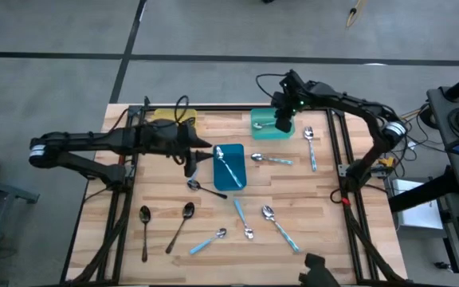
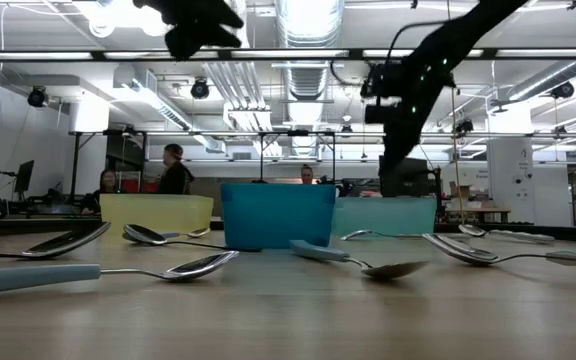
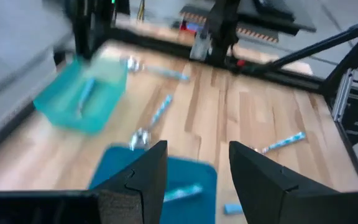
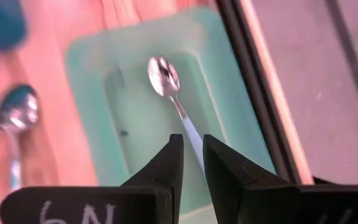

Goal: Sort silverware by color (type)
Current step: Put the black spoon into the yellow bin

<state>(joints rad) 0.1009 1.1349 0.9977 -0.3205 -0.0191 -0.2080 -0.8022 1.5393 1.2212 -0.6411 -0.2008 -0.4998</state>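
Note:
My right gripper (image 1: 282,123) (image 4: 192,157) hangs over the teal tray (image 1: 258,132) (image 4: 89,93) at the table's far side, its fingers a narrow gap apart. Below it a silver spoon (image 4: 165,76) lies on the tray's floor; its handle runs out of sight behind my fingertips. My left gripper (image 1: 195,158) (image 3: 197,168) stands open above the left edge of the blue tray (image 1: 237,179) (image 3: 123,171), nothing between its fingers. That tray holds a blue-handled spoon (image 1: 227,166). Black spoons (image 1: 144,215) (image 1: 186,214) and blue-handled spoons (image 1: 280,226) (image 1: 242,217) lie loose on the wood.
A yellow tray (image 1: 164,116) sits at the far left, partly under my left arm. A dark spoon (image 1: 200,186) lies beside the blue tray. More blue-handled spoons (image 1: 271,159) (image 1: 311,145) (image 1: 209,241) are scattered about. Black frame rails (image 1: 335,151) border the table.

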